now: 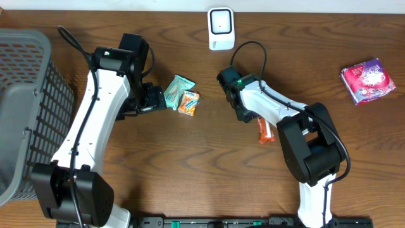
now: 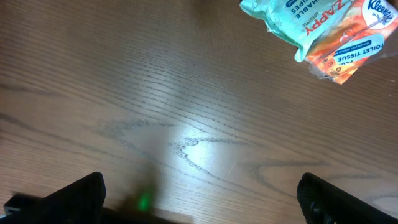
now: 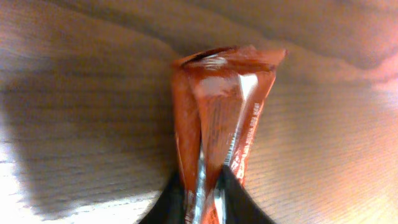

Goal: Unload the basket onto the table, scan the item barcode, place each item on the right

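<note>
The right gripper [image 3: 202, 198] is closed tightly on one end of the orange packet [image 3: 217, 118], right of the centre of the table [image 1: 190, 164]. The packet's long axis runs straight away from the fingers, with its sealed end pointing outward.

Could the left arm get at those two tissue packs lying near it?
Probably yes. The left fingers are wide open, and the tissue packs lie just ahead of them on the table, with nothing in between. It looks like a short move forward.
</note>
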Controlling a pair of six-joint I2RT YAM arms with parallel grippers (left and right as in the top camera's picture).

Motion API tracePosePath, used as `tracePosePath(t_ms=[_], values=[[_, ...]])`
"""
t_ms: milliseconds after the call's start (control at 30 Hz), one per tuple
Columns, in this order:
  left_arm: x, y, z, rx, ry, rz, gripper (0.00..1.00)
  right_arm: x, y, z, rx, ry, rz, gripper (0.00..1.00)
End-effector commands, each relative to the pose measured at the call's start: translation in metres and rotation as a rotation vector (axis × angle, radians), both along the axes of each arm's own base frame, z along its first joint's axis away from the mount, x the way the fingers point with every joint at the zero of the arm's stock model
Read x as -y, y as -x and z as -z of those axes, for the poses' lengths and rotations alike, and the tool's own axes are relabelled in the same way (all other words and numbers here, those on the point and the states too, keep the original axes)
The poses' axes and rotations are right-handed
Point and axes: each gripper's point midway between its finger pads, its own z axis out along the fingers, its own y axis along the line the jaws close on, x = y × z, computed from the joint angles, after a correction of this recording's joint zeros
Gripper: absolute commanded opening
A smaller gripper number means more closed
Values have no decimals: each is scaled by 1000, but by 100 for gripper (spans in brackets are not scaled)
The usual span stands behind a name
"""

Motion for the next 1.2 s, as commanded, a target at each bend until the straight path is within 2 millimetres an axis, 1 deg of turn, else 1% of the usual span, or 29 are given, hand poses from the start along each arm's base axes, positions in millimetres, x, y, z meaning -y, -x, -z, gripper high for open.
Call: tracePosePath(t_ms=[0, 33, 167, 233, 333, 367, 400, 467, 500, 567, 600, 667, 767, 867, 933, 967, 1000, 1033, 1100, 1133, 1167], values=[[-4, 0, 2, -7, -18, -4, 98, -2, 7, 6, -29, 10, 33, 1], [-4, 0, 2, -7, -18, -4, 98, -5, 6, 1, -41, -4, 36, 1], [-4, 0, 2, -7, -18, -4, 98, -20, 5, -7, -97, -106, 40, 1], [-4, 0, 2, -7, -18, -4, 98, -37, 7, -6, -159, -234, 16, 1], [-4, 0, 2, -7, -18, -4, 98, -72, 10, -12, -259, -506, -12, 1], [-4, 0, 2, -7, -18, -4, 98, -91, 10, -23, -312, -691, -23, 1], [-4, 0, 2, -7, -18, -4, 98, -102, 10, -31, -341, -812, -38, 1], [-4, 0, 2, -7, -18, -4, 98, -115, 6, -51, -378, -1040, -54, 1], [-4, 0, 2, -7, -18, -4, 98, -116, 4, -60, -386, -1126, -58, 1], [-4, 0, 2, -7, -18, -4, 98, -113, -2, -77, -391, -1290, -67, 1], [-4, 0, 2, -7, -18, -4, 98, -106, -6, -85, -384, -1378, -60, 1], [-4, 0, 2, -7, -18, -4, 98, -93, -10, -88, -368, -1462, -36, 1], [-4, 0, 2, -7, -18, -4, 98, -72, -9, -74, -350, -1508, 33, 1], [-4, 0, 2, -7, -18, -4, 98, -45, -2, -46, -332, -1525, 131, 1], [-4, 0, 2, -7, -18, -4, 98, -26, 2, -25, -318, -1481, 218, 1], [-4, 0, 2, -7, -18, -4, 98, -13, 5, -14, -310, -1440, 268, 1], [-4, 0, 2, -7, -18, -4, 98, -5, 7, -9, -307, -1420, 291, 1], [-4, 0, 2, -7, -18, -4, 98, 1, 9, -9, -308, -1418, 304, 1], [-4, 0, 2, -7, -18, -4, 98, 5, 9, -15, -313, -1424, 316, 2], [-4, 0, 2, -7, -18, -4, 98, 6, 8, -19, -315, -1423, 315, 4], [-4, 0, 2, -7, -18, -4, 98, 5, 6, -30, -313, -1420, 292, 7]])
